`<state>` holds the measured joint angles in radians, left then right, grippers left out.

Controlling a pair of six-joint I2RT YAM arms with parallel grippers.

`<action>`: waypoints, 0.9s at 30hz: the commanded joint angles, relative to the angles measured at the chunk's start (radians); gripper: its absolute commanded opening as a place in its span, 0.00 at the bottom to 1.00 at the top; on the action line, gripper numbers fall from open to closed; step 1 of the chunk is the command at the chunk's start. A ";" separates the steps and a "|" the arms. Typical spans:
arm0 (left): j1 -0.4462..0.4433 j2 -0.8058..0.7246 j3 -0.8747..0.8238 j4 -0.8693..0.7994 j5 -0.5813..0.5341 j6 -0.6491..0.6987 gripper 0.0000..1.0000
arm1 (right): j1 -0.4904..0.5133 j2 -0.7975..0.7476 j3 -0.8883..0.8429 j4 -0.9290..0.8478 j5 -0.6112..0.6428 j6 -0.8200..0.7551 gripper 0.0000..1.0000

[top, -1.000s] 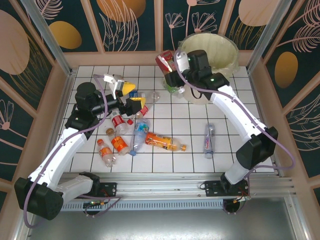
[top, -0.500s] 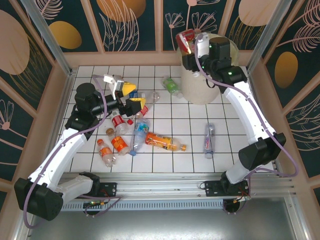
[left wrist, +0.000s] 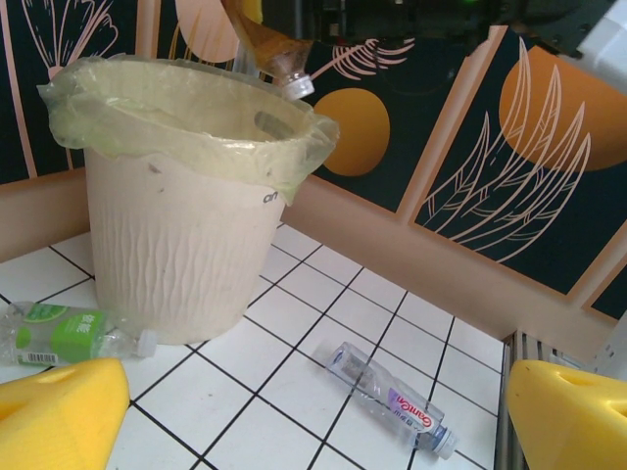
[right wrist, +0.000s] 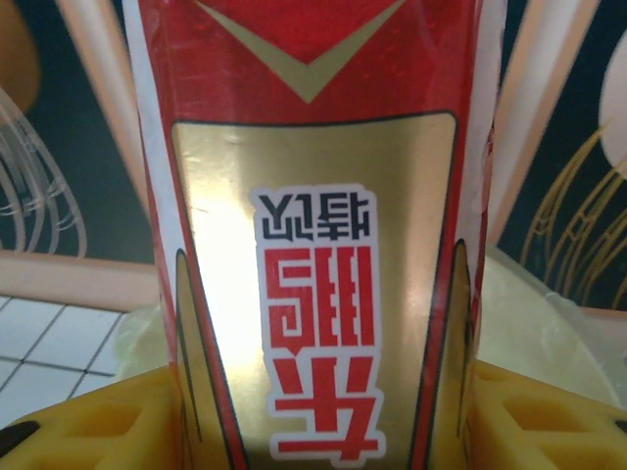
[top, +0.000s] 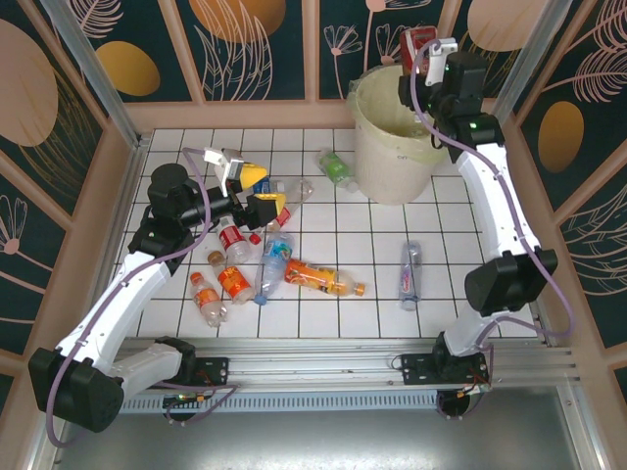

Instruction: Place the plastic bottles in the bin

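My right gripper [top: 427,57] is shut on a bottle with a red and gold label [top: 420,39], held high over the far right rim of the bin [top: 392,147]. In the right wrist view that bottle [right wrist: 313,245] stands between the yellow fingers [right wrist: 98,426]. From the left wrist view its neck and cap [left wrist: 294,78] hang above the bag-lined bin [left wrist: 176,225]. My left gripper [top: 257,191] is open over the bottle pile [top: 245,259] at left. A green-labelled bottle [top: 336,168] lies left of the bin, and a clear one [top: 409,274] lies at right.
An orange bottle [top: 318,277] and a blue-labelled one [top: 276,257] lie mid-table beside the pile. Wooden walls and metal posts enclose the tiled table [top: 372,235]. The left wrist view shows the green bottle [left wrist: 69,333] against the bin's base and the clear bottle [left wrist: 392,397] on open tiles.
My right arm has carried the red-labelled bottle up and to the right, from beside the green bottle to above the bin's far rim. The left arm has stayed put.
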<state>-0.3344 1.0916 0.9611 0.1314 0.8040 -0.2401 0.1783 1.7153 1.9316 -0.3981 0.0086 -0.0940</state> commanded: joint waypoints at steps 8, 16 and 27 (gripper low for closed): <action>-0.004 -0.010 0.001 0.034 0.025 -0.012 0.99 | -0.045 0.187 0.139 -0.033 0.124 0.045 0.57; -0.005 -0.006 -0.002 0.043 0.033 -0.021 0.99 | -0.065 0.179 0.023 0.000 0.116 0.065 0.58; -0.005 0.011 -0.002 0.042 0.031 -0.021 0.99 | -0.086 0.154 -0.030 0.024 0.088 0.088 0.68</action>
<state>-0.3344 1.0962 0.9611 0.1318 0.8116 -0.2489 0.1070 1.9190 1.9038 -0.3908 0.1040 -0.0269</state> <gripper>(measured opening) 0.985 0.677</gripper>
